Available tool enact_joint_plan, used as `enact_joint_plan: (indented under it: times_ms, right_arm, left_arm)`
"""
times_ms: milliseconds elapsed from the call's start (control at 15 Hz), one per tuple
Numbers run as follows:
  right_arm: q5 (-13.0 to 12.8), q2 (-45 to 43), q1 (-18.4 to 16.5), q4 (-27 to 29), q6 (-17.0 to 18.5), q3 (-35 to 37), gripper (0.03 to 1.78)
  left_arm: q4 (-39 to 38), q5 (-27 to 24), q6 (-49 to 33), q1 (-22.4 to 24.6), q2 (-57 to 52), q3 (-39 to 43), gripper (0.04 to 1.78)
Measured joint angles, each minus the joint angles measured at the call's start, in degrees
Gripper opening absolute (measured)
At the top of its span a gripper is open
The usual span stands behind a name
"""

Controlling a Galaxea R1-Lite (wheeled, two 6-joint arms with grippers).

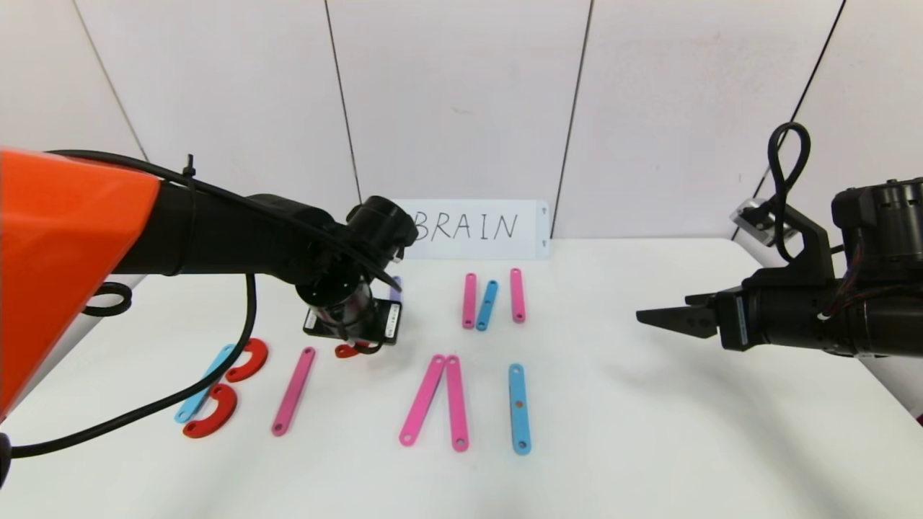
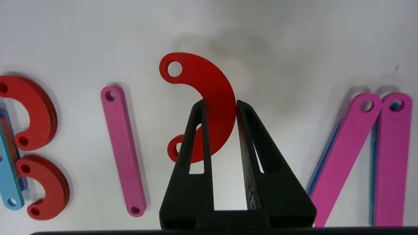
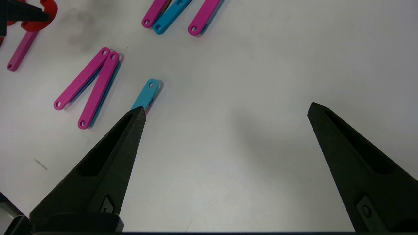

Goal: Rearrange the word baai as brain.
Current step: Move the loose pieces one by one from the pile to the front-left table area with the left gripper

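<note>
The left gripper [image 2: 219, 104] was clamped on a red half-ring curve [image 2: 209, 98], its two black fingers [image 2: 199, 137] pressed against the inner and outer edges of the arc. In the head view that curve [image 1: 347, 351] sat just to the right of the top end of a single slanted pink bar [image 1: 293, 391], which serves here as the landmark. Left of the pink bar lay the letter B, made of a light blue bar [image 1: 205, 383] with two more red curves [image 1: 248, 360] touching its right side, one above the other. Right of the pink bar, well apart, two pink bars [image 1: 438, 399] met at their far ends in an inverted V, and farther right lay an upright blue bar [image 1: 518, 408]. Beyond these, toward the wall, three spare bars [image 1: 492, 298], pink, blue and pink, lay side by side beneath a white card lettered BRAIN [image 1: 469, 228]. The right gripper [image 3: 225, 109] hung above the white table [image 1: 649, 432], far to the right of the pink bar, its fingers spread wide with nothing between them.
</note>
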Motion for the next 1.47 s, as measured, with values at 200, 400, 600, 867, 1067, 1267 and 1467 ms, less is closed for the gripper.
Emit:
enact_joint_plan:
  times_ms: [200, 400, 600, 867, 1067, 1267, 1467]
  right_arm:
    - [0.0, 0.1, 0.0, 0.02, 0.0, 0.06, 1.74]
    - [-0.02, 0.29, 0.06, 0.0, 0.0, 0.09, 1.74]
    - [0.0, 0.46, 0.06, 0.0, -0.02, 0.06, 1.74]
    - [-0.02, 0.6, 0.06, 0.02, -0.02, 0.02, 1.74]
    - [-0.02, 0.68, 0.09, 0.0, -0.16, 0.02, 1.74]
    - [0.0, 0.73, 0.09, 0.0, -0.2, 0.06, 1.74]
    - [0.0, 0.73, 0.06, 0.0, -0.22, 0.06, 1.74]
  left_arm:
    - [-3.56, -0.48, 0.3, 1.9, -1.22, 4.72, 0.29]
    - [-8.29, -1.19, 0.84, 3.61, -1.57, 8.7, 0.29]
    - [-9.97, -2.84, 1.69, 5.28, -1.6, 9.62, 0.29]
    - [-10.31, -3.56, 1.72, 5.69, -1.39, 10.17, 0.29]
    - [-10.31, -3.64, 1.72, 5.64, -1.27, 10.39, 0.29]
    - [-10.31, -3.72, 1.8, 5.64, -1.16, 10.67, 0.29]
    - [-10.5, -3.72, 2.11, 5.64, -0.98, 10.78, 0.3]
